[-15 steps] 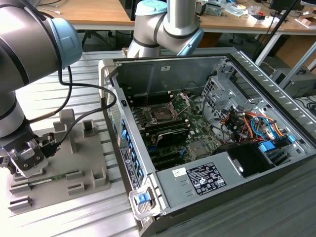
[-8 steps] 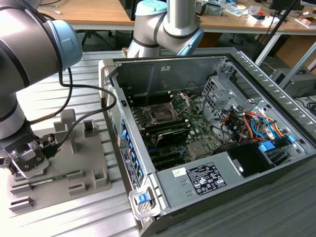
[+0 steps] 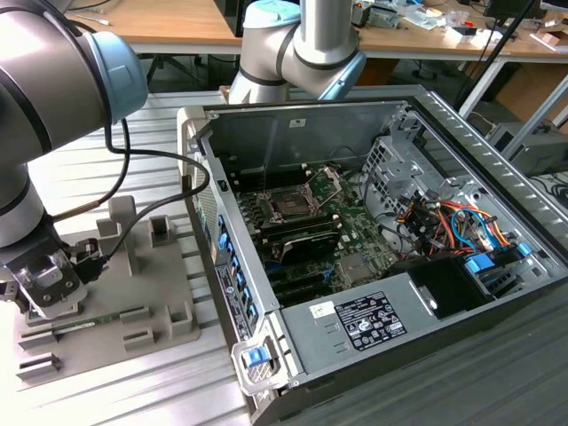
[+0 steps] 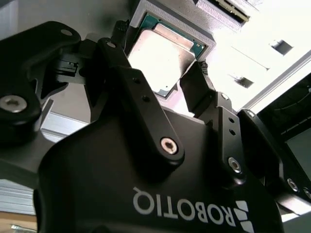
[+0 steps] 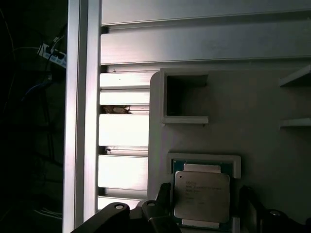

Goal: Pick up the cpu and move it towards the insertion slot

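Observation:
The cpu is a flat square chip with a silvery top and a thin green rim. It lies in a raised square pocket of the grey holder block. My gripper hangs right over it, open, with one dark finger on each side of the pocket and a small gap to the chip's edges. In the exterior view my gripper stands low over the block's near left end. The insertion slot is a dark square socket inside the open computer case, with its silver retention plate tipped up.
The open computer case stands at the exterior view's right of the block, its metal wall between the two. A long green memory stick lies on the block. The block has upright tabs. A cable loops from the arm. Ribbed aluminium table lies below.

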You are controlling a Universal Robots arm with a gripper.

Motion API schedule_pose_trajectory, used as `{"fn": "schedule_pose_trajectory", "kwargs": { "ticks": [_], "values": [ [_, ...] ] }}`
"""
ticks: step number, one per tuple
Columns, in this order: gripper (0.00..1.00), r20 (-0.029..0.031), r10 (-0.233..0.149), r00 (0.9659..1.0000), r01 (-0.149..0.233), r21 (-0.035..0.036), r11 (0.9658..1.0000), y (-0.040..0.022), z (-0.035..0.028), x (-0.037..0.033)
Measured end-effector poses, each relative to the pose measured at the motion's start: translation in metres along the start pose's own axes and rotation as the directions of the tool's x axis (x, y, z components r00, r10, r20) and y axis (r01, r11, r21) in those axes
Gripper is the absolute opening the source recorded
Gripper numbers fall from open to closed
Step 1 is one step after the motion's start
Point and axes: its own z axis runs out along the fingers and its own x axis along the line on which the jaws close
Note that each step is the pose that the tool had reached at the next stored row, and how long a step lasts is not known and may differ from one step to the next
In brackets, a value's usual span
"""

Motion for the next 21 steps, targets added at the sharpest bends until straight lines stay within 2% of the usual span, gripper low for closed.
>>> {"fn": "schedule_pose_trajectory", "kwargs": {
  "ticks": [3, 12, 16, 21],
  "values": [
    [0.66, -0.0002, 0.000, 1.0000, 0.000, -0.0020, 1.0000, 0.0000, -0.0001, 0.0000],
    [0.66, -0.0003, 0.000, 1.0000, 0.000, -0.0022, 1.0000, 0.0000, 0.0000, 0.0001],
    [0.55, -0.0003, 0.000, 1.0000, 0.000, -0.0021, 1.0000, 0.0000, 0.0000, 0.0000],
    [0.55, -0.0003, 0.000, 1.0000, 0.000, -0.0022, 1.0000, 0.0000, 0.0001, 0.0000]
  ]
}}
